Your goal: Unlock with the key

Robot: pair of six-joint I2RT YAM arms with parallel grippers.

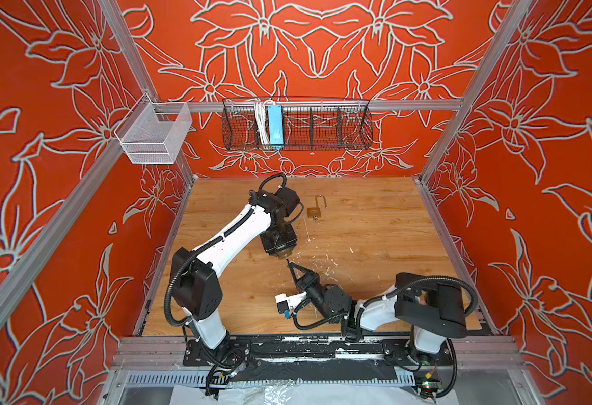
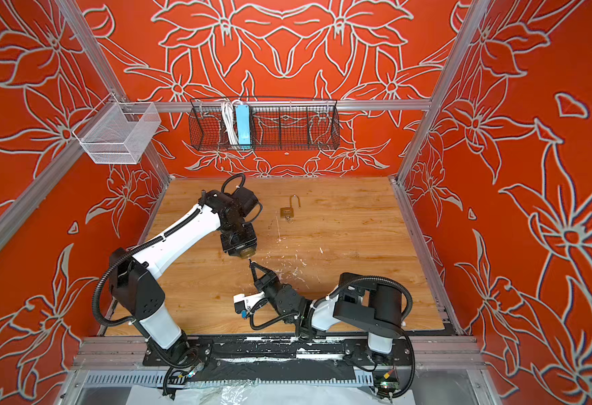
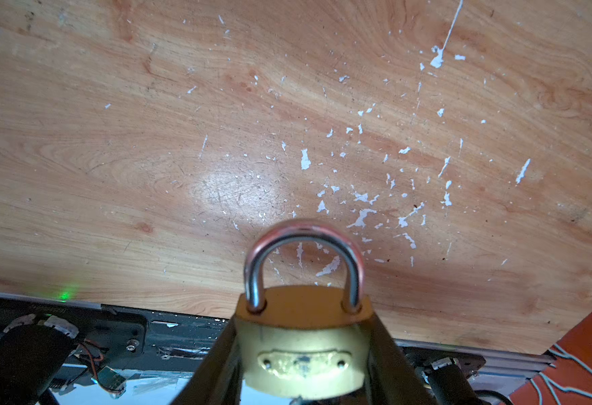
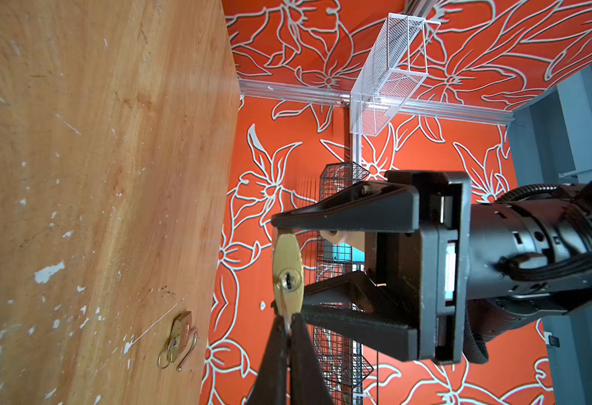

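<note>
Brass padlock (image 3: 305, 354) held above the table, key (image 4: 288, 325) at its base.

The padlock, shackle closed, is clamped by its body between the part-spread fingers of the left tool (image 1: 282, 253), over the middle of the table (image 1: 375, 245) — its keyhole (image 4: 287, 278) faces the right tool (image 1: 289, 264). That tool is pinched fully together on a thin strip of metal, seemingly the key, whose tip sits at the edge of the padlock's base, beside the keyhole rather than in it. A second padlock (image 1: 315, 211) lies flat toward the table's far side — shackle swung open, a key ring at its base, well apart from both tools.
</note>
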